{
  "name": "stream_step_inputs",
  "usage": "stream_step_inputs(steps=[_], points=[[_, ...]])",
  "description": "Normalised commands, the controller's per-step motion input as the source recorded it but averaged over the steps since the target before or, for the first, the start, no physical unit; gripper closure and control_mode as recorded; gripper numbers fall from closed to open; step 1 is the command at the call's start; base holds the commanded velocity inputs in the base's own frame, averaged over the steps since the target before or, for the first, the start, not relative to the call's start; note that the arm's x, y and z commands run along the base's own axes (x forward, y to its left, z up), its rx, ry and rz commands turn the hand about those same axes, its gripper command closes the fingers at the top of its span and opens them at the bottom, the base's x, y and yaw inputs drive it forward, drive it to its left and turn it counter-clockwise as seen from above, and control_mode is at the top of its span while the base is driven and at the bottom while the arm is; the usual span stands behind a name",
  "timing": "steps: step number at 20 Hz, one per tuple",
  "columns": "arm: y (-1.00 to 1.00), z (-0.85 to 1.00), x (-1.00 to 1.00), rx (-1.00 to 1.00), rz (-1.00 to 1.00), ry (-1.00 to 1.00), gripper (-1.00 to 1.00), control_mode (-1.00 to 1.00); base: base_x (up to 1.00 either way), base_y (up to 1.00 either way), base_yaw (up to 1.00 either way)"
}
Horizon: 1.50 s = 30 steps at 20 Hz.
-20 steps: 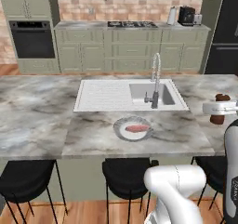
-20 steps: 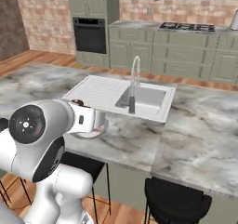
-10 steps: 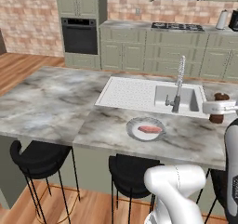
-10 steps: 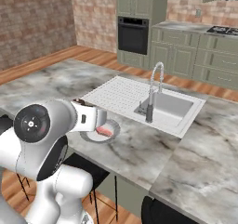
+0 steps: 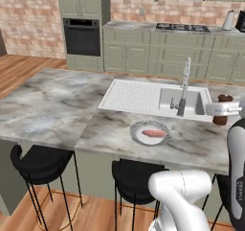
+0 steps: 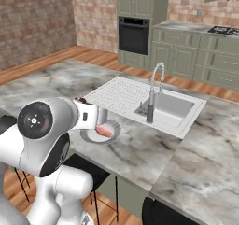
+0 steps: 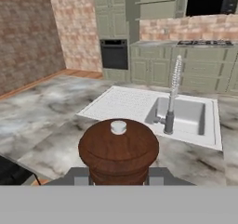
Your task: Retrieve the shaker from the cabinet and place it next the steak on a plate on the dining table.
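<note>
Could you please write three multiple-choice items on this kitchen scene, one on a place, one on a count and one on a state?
1. Where is the steak?
A. in the sink
B. on the plate
C. on a stool

2. How many stools stand at the dining table in the left base view?
A. at least two
B. none
C. six

3. What is the end effector doing?
A. hanging open
B. gripping the tap
C. holding the shaker

Answers:
1 B, the red slab lies on the round plate.
2 A, two black seats show fully below the marble edge.
3 C, the brown shaker sits between the fingers in the hand view.
</note>
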Motion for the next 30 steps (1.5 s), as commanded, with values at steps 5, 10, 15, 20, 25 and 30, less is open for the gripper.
stream_step_inputs(steps=[5,10,15,20,25,30], points=[[-0.03,-0.1,0.52,0.0,0.16,0.01,1.0,-1.0,0.0,0.0,0.0],[-0.08,-0.11,0.51,-0.02,0.31,0.03,1.0,-1.0,0.0,0.0,0.0],[-0.06,-0.13,0.16,-0.07,0.33,0.0,1.0,-1.0,0.0,0.0,0.0],[-0.06,-0.24,0.02,-0.12,0.3,0.0,1.0,-1.0,0.0,0.0,0.0],[-0.05,-0.44,0.0,-0.17,0.17,0.0,1.0,-1.0,0.0,0.0,0.0],[-0.06,-0.34,0.0,-0.07,0.01,-0.02,1.0,-1.0,0.0,0.0,0.0]])
